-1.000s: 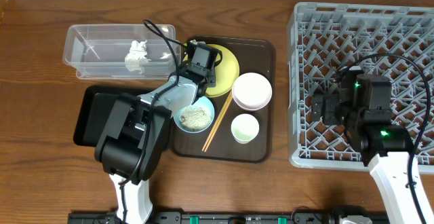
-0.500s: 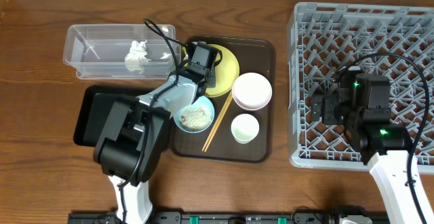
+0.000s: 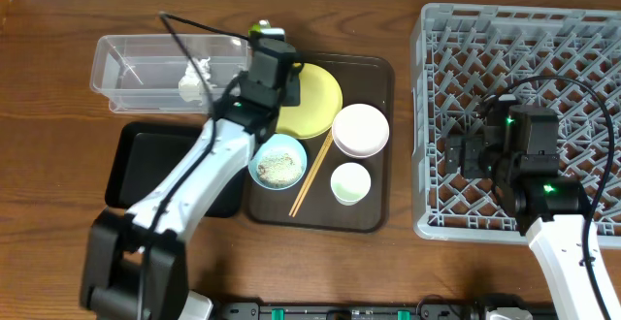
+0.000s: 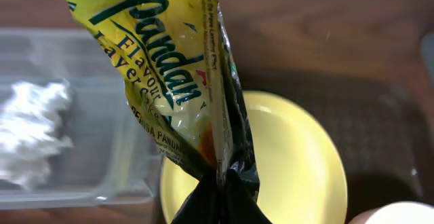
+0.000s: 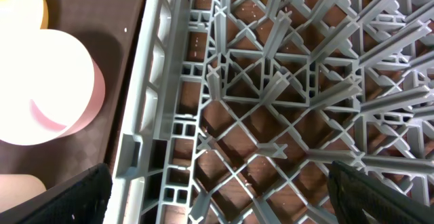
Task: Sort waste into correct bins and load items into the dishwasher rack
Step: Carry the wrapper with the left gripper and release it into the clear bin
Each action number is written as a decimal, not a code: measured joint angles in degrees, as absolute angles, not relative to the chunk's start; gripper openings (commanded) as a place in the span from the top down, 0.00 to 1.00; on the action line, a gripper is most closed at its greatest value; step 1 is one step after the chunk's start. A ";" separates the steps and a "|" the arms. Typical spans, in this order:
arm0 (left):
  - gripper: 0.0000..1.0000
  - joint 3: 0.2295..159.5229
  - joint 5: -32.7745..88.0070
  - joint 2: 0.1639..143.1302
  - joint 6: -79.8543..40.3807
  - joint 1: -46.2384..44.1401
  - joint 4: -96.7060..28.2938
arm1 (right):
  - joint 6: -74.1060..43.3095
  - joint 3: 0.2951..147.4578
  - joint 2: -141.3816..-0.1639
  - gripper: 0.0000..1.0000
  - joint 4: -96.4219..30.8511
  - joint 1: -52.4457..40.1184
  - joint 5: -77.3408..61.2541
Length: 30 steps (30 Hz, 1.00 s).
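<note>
Top-down overhead, close wrists, shared plate (image 3: 320,102)

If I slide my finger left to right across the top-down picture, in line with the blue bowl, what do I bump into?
Black tray → blue bowl → chopsticks → small white cup → grey rack.

1. The snack wrapper (image 4: 169,81) is yellow-green with dark green lettering and an orange patch low down.
2. The plate (image 3: 322,92) is plain yellow.
3. The tub (image 3: 126,63) is clear, and the tissue (image 4: 34,129) is white.
4. The shallow tray (image 3: 146,160) is black, and the serving tray (image 3: 374,213) is dark brown.
5. There are 2 bowls: the white bowl (image 3: 361,129) and the light blue bowl (image 3: 256,168).
6. The rack (image 3: 514,29) is light grey with a lattice pattern.
7. The table (image 3: 58,29) is brown with wood grain.
</note>
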State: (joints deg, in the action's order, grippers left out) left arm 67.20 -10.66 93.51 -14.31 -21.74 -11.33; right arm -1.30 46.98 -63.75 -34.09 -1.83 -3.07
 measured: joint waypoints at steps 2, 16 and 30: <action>0.94 67.20 -10.68 92.66 -14.61 -19.92 -11.35 | -1.30 46.98 -63.75 0.01 -34.09 -1.83 -3.05; 0.54 67.20 -10.66 98.39 -29.06 -3.31 -6.15 | -1.30 46.98 -63.75 0.01 -34.11 -1.83 -3.05; 0.53 67.18 -4.75 92.27 -24.56 -5.21 -15.42 | -1.30 46.98 -63.75 0.01 -34.09 -1.83 -3.07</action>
